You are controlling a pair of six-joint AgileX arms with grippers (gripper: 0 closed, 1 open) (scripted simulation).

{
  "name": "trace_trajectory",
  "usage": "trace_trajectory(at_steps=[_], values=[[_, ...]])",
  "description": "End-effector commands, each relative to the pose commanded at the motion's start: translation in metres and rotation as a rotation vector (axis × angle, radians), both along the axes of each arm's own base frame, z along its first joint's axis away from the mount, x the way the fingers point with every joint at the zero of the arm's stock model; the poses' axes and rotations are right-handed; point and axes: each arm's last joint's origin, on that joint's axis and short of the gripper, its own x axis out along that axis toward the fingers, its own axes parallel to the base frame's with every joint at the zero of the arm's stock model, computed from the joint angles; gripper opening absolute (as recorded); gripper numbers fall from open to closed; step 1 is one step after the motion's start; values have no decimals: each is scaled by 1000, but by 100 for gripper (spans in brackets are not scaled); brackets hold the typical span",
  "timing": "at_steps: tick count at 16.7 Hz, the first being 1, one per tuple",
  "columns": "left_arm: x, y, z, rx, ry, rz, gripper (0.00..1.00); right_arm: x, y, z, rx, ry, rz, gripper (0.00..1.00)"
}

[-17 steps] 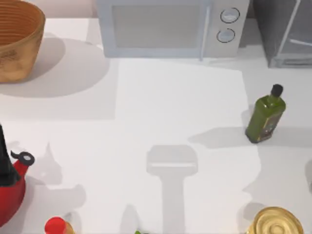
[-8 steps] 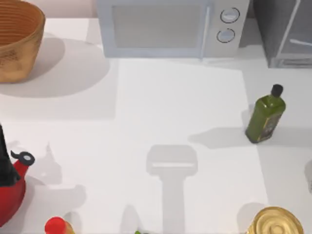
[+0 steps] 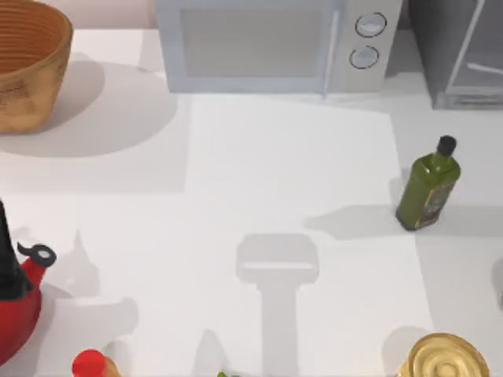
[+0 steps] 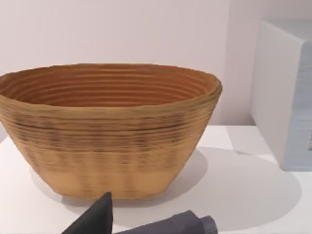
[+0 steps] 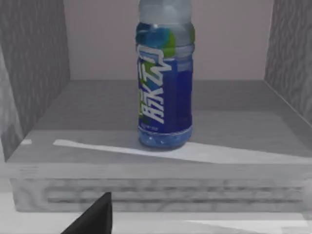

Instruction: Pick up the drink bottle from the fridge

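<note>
— Reaching is the step now, I'd say. From the right wrist camera the drink bottle (image 5: 165,83) stands upright on the floor of the fridge (image 5: 39,92), about mid-shelf, apart from both side walls.

— And the right gripper (image 5: 92,217)?

— One dark fingertip shows at the frame's lower edge, outside the front ledge. How far open it is, I cannot tell, and it has hold of nothing I can see.

— How to do it well, then?

— Go in level over that ledge, centred on the bottle's label, with the fingers spread wide enough to pass either side. Close low on the body, not the pale shoulders, so it doesn't tip backward.

— Anything to avoid?

— From above, the fridge (image 3: 456,55) sits at the counter's (image 3: 283,173) far right corner, with the green bottle (image 3: 427,188) near its front; the arm should pass clear of that.

— The left arm?

— Parked, its gripper (image 4: 146,222) facing the woven basket (image 4: 109,129); its opening I cannot tell either.
</note>
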Motion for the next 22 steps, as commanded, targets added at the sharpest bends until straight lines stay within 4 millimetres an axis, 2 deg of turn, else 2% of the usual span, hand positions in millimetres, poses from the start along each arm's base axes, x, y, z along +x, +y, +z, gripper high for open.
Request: trace_trajectory(at_steps=[3, 7, 10, 12, 15, 20, 22], values=[[0, 0, 0, 0, 0, 0, 100, 34, -2, 16, -21, -77, -21, 100], [0, 0, 0, 0, 0, 0, 100, 109, -3, 39, -29, -166, -50, 100], [0, 0, 0, 0, 0, 0, 100, 159, 4, 27, -4, -102, -25, 100], [0, 0, 0, 0, 0, 0, 100, 180, 11, 13, -2, -45, -8, 100], [0, 0, 0, 0, 0, 0, 100, 194, 19, -4, -9, 16, 4, 100], [0, 0, 0, 0, 0, 0, 100, 194, 17, -4, -9, 19, 2, 100], [0, 0, 0, 0, 0, 0, 100, 202, 18, -6, -9, 24, 4, 100]])
